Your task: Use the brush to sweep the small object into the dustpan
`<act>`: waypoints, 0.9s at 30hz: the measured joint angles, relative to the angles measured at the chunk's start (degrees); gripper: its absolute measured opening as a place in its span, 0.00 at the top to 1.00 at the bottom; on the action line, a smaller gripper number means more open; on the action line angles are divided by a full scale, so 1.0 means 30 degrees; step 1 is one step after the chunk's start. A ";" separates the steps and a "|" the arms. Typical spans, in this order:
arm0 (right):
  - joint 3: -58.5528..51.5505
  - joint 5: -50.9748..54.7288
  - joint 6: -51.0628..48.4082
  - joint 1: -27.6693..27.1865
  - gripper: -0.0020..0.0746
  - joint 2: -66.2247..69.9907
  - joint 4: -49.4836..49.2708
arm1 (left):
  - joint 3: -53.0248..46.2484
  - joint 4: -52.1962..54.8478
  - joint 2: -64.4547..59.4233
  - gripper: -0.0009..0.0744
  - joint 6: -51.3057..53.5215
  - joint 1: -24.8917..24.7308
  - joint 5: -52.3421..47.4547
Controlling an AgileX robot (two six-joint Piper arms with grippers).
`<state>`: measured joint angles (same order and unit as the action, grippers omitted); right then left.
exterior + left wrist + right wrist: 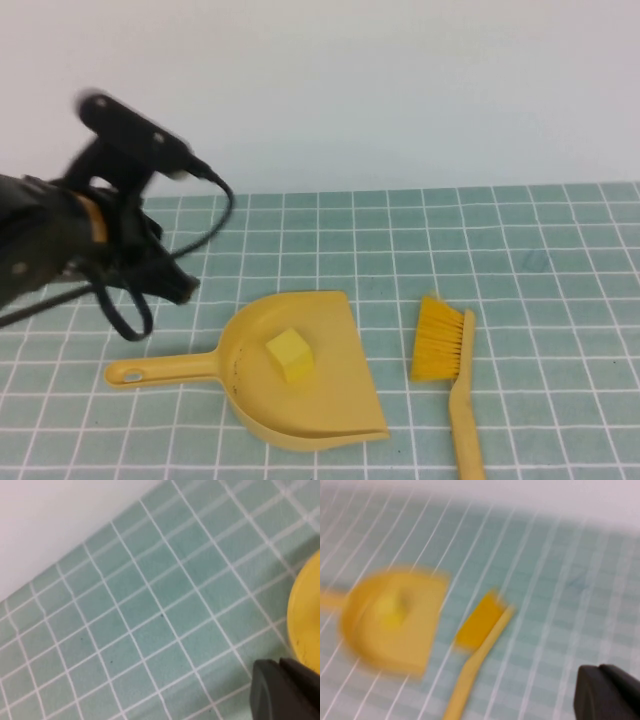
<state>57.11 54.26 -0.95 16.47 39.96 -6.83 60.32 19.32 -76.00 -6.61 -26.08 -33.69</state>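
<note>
The small pale-yellow cube (289, 355) lies inside the scoop of the yellow dustpan (335, 405), whose handle points left. The yellow brush (445, 350) lies flat on the table just right of the dustpan, bristles away from me, and no gripper holds it. My left gripper (178, 280) hovers left of and behind the dustpan, shut and empty. In the left wrist view its fingers (280, 667) are together beside the dustpan's rim (307, 615). My right gripper (600, 672) is out of the high view, shut and empty. Its wrist view shows the dustpan (415, 645), cube (390, 611) and brush (480, 630) at a distance.
The table is covered by a green tiled cloth (520, 260) with a plain white wall behind it. A black cable (215, 215) loops off the left arm over the table's left side.
</note>
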 joint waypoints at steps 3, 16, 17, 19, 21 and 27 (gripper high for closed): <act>-0.1259 -0.2212 -0.0378 -0.2350 0.98 -0.2853 0.0257 | 0.0000 -0.1443 0.0953 0.99 -0.0263 0.1076 0.0084; -1.2113 -1.0087 -0.0735 -0.6445 0.98 -1.0125 0.0381 | -0.0744 -0.9876 0.7658 0.99 -0.1536 0.8897 0.0606; -1.2808 -1.0441 -0.0735 -0.6601 0.98 -1.0380 0.0381 | -0.1312 -0.9710 0.8313 0.99 -0.1428 0.9256 0.1079; -1.3859 -1.0881 -0.0735 -0.6756 0.98 -1.0848 0.0331 | -0.2830 -0.9441 1.0106 0.99 -0.1046 1.0036 0.2647; -1.4783 -1.1145 -0.0735 -0.6766 0.98 -1.1412 0.0302 | -0.4560 -0.9296 1.1791 0.99 -0.0588 1.0567 0.4344; -1.6789 -1.1297 -0.0735 -0.6875 0.98 -1.3045 0.0286 | -1.0890 -0.9041 1.6589 0.99 0.0079 1.1132 0.7726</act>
<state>6.74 20.37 -3.15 -4.16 0.83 -5.97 27.65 -7.80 -26.24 -6.37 7.32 -10.51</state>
